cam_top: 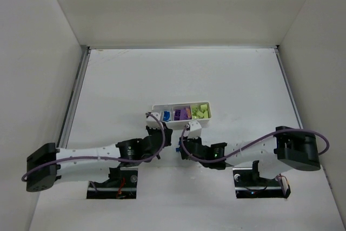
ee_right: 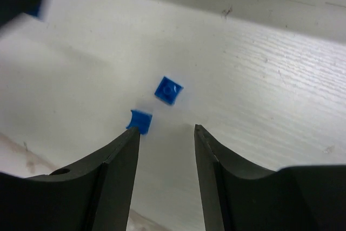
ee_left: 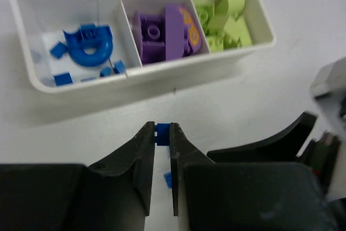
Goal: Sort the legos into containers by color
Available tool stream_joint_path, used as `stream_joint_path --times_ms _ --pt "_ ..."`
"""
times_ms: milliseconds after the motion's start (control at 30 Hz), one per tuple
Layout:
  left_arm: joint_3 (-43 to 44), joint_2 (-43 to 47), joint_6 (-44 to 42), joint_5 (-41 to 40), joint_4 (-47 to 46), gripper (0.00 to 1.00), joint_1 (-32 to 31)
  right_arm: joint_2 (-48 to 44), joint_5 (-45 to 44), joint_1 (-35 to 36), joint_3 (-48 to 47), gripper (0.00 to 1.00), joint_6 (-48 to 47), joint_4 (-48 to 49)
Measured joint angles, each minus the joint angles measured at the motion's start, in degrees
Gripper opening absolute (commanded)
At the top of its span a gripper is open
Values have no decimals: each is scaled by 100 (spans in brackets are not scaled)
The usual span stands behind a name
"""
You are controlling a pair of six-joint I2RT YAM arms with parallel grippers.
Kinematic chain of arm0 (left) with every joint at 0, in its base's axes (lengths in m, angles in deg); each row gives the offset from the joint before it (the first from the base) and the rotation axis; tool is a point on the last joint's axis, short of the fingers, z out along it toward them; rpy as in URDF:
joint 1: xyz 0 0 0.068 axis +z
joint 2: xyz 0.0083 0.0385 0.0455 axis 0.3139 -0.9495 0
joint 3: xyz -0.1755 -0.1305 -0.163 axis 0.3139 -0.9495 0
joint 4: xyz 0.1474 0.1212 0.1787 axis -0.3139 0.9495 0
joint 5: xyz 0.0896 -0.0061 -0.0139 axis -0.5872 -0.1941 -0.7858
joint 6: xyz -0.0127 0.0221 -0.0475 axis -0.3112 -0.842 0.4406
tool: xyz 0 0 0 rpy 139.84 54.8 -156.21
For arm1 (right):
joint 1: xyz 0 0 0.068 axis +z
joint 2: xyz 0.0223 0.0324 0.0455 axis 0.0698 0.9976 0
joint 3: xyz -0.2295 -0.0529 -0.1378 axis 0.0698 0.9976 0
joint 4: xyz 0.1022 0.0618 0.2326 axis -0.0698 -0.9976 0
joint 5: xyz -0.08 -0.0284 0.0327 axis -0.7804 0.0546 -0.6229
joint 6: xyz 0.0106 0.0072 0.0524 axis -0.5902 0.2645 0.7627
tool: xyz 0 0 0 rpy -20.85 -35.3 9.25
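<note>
The left gripper pinches a tiny blue brick just short of the white tray.
The right gripper is parted over the surface, with a loose blue brick ahead of it (a second blue piece sits right at one fingertip).

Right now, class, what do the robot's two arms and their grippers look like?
The left arm and right arm have white links, black joint housings and a purple cable running along each. The left gripper and right gripper have black, curved fingers tapering to narrow tips.
</note>
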Motion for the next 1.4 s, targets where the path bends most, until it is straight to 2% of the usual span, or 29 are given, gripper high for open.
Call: stream_joint_path --times_ms 133,300,433,600,700,900,1167,1400 --pt "42 492 -103 -81 63 8 619 264 -7 -127 -173 49 4 111" --pt "262 -79 -310 271 81 8 1718 616 -83 -157 -435 46 4 155" --pt "404 -610 -494 542 -46 11 2225 852 -236 -157 -640 44 35 98" --pt "627 -1261 -664 811 -306 30 2494 1021 -378 -157 -846 41 116 -68" --pt "654 -1290 -723 887 -382 36 2487 1040 -435 -157 -872 37 170 -151" --pt "649 -319 -719 922 -286 36 2323 1069 -540 -157 -876 24 234 -240" --pt "-4 1478 -251 743 240 30 1637 769 -688 -133 -909 23 236 -455" --pt "-490 2028 179 402 1003 28 721 -52 -638 -212 -1147 23 -304 -413"
